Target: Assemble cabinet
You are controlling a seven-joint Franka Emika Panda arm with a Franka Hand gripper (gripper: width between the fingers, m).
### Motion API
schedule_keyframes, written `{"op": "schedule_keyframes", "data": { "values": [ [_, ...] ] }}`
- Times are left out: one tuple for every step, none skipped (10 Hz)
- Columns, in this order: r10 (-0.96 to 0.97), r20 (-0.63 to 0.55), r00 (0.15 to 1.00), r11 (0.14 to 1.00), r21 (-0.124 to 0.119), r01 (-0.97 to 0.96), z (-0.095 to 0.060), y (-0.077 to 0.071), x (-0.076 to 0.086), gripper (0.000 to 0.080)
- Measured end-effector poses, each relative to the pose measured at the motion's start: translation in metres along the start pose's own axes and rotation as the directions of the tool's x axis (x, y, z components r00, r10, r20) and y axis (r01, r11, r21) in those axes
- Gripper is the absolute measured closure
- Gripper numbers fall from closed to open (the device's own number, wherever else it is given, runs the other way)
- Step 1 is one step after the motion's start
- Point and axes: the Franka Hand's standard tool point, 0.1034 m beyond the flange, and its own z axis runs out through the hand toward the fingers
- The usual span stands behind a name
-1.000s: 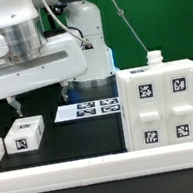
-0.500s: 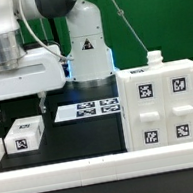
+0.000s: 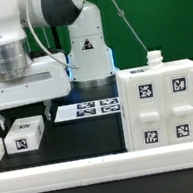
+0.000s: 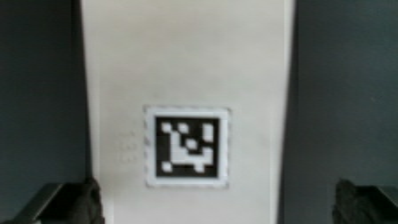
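Cabinet stands upright, seen only in the exterior view. Released claw hangs over the block, spread across its long axis.

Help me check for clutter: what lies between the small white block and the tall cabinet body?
In the exterior view, the marker board lies flat between the small block and the cabinet body, toward the back; otherwise bare black table.
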Motion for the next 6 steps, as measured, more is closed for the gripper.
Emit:
{"op": "schedule_keyframes", "data": {
  "values": [
    [-0.002, 0.002, 1.000, 1.000, 0.000, 0.002, 0.002, -0.001, 0.000, 0.0151],
    [-0.006, 0.000, 1.000, 1.000, -0.001, 0.006, 0.003, -0.002, -0.001, 0.0151],
    [-0.006, 0.001, 1.000, 1.000, -0.001, 0.006, 0.002, -0.002, -0.001, 0.0151],
    [-0.009, 0.001, 1.000, 1.000, 0.000, 0.009, -0.001, -0.001, -0.002, 0.0151],
    [-0.010, -0.003, 1.000, 1.000, 0.000, 0.010, -0.006, 0.000, -0.001, 0.0151],
    [-0.025, -0.006, 1.000, 1.000, -0.002, 0.025, -0.008, 0.005, -0.002, 0.0151]
  ]
}}
